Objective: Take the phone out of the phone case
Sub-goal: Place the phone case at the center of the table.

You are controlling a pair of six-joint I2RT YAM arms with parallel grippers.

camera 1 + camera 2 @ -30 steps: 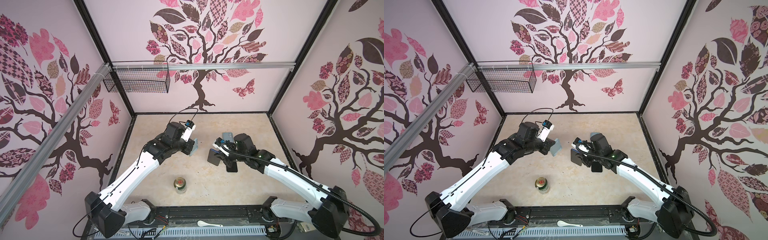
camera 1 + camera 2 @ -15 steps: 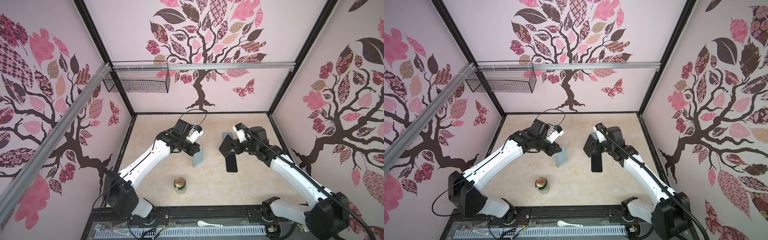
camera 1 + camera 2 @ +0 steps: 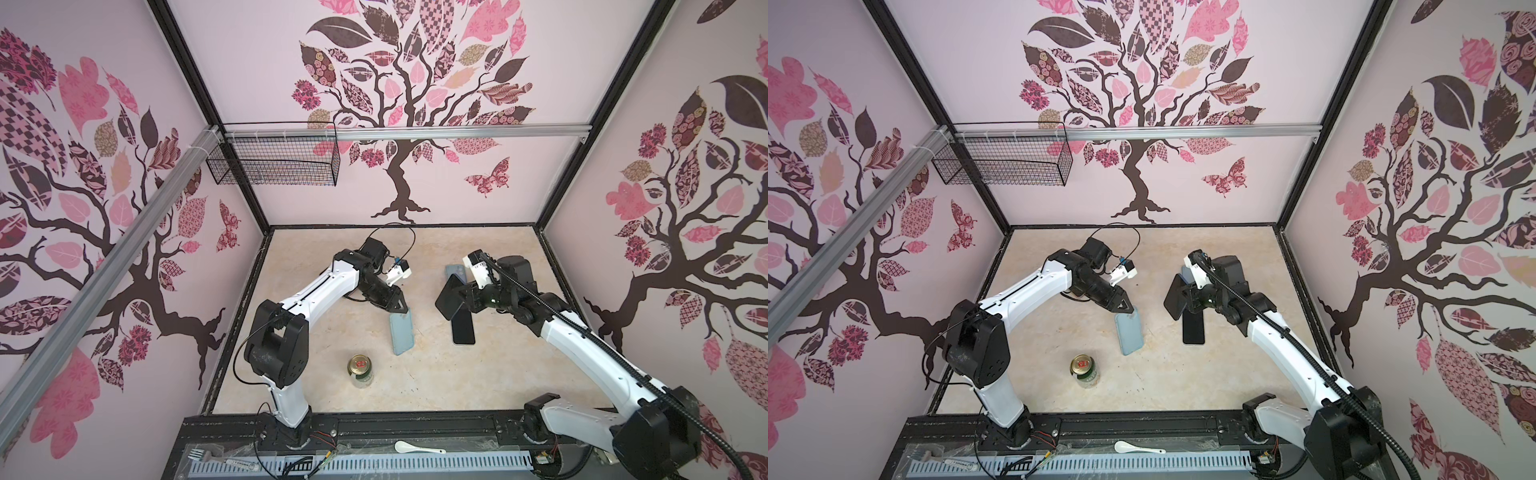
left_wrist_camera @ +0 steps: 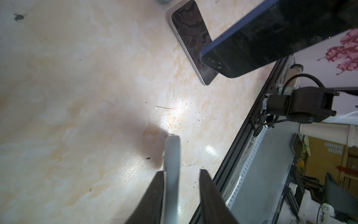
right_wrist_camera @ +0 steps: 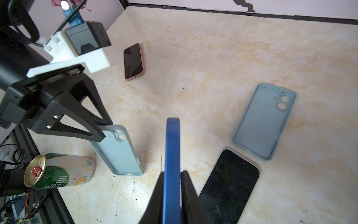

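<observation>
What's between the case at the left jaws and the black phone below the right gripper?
Only bare tabletop between case and black phone, in both top views.
</observation>
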